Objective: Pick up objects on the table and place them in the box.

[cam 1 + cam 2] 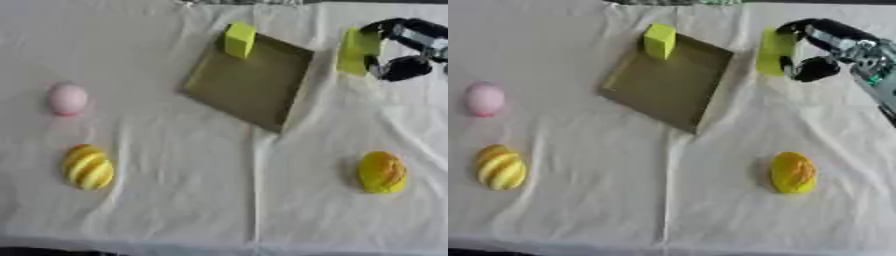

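Observation:
A flat olive box lies askew at the top middle of the white cloth. One yellow-green block stands at its far left corner. Just right of the box, a second yellow-green block is held upright by my right hand, whose black fingers curl over its top while the thumb sits at its lower side. A pink egg shape lies at the left. Below it is a yellow striped egg shape, and a yellow-orange egg shape lies at the lower right. My left hand shows in neither view.
My right forearm comes in from the upper right edge. The cloth is wrinkled, with a fold line running down from the box's near corner. The table's front edge runs along the bottom.

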Controlling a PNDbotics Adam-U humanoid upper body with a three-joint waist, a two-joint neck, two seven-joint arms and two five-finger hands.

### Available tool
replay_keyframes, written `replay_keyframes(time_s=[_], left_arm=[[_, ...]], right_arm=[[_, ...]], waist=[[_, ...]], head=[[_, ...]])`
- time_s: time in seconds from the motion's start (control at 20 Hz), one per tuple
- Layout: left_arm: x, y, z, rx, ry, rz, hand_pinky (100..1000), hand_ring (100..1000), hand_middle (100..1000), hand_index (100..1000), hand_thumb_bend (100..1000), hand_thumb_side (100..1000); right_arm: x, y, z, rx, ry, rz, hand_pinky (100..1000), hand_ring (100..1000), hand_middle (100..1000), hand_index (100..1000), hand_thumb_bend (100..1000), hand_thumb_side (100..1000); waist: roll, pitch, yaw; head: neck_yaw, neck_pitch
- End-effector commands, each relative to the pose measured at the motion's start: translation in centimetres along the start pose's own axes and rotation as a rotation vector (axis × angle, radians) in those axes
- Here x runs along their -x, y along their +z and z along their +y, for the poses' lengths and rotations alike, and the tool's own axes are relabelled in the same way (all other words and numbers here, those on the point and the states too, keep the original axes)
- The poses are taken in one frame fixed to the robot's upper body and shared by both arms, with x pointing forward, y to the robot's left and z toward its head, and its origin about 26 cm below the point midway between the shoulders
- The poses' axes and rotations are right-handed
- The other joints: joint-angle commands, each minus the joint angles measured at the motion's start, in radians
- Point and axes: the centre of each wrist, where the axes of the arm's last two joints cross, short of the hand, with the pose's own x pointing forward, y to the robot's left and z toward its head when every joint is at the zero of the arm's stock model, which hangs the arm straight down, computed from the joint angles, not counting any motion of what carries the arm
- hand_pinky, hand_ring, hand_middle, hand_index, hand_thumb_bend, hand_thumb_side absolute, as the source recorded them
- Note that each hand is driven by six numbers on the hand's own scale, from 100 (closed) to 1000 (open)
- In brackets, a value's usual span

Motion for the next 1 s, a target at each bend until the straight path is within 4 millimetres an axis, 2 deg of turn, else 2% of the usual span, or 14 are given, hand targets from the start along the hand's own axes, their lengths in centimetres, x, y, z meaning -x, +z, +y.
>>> replay_keyframes(time_s=[0.05, 0.35, 0.6, 0.75, 1.0], left_arm=[[-0.7, -0.2, 0.0, 0.017, -0.004, -0.025, 818, 712, 656, 749, 100, 710], [-0.7, -0.2, 0.0, 0.021, -0.004, -0.025, 818, 712, 656, 749, 100, 710], [-0.7, -0.3, -0.1, 0.028, 0.000, -0.027, 819, 712, 657, 749, 100, 709], [-0.7, -0.3, -0.2, 0.031, 0.004, -0.027, 819, 713, 657, 749, 100, 709], [-0.7, -0.4, -0.4, 0.035, 0.011, -0.028, 820, 713, 657, 749, 100, 710]], right_arm=[[-1.8, 0.6, -2.8, 0.082, 0.033, -0.057, 935, 869, 497, 664, 100, 100], [-5.2, 0.3, -3.8, 0.087, 0.021, -0.161, 934, 866, 497, 663, 100, 100], [-7.8, -0.9, -3.2, 0.019, 0.044, -0.239, 931, 863, 497, 662, 100, 100], [-8.4, -2.1, -2.4, -0.021, 0.055, -0.249, 930, 862, 496, 661, 100, 100], [-8.2, -3.8, -1.1, -0.060, 0.071, -0.236, 929, 861, 494, 660, 100, 116]], waist=[[-0.012, -0.145, -0.001], [-0.015, -0.149, 0.002], [-0.015, -0.152, 0.009], [-0.015, -0.152, 0.015], [-0.015, -0.149, 0.021]], head=[[-0.001, -0.001], [-0.003, 0.001], [-0.012, 0.000], [-0.015, -0.002], [-0.016, -0.002]])
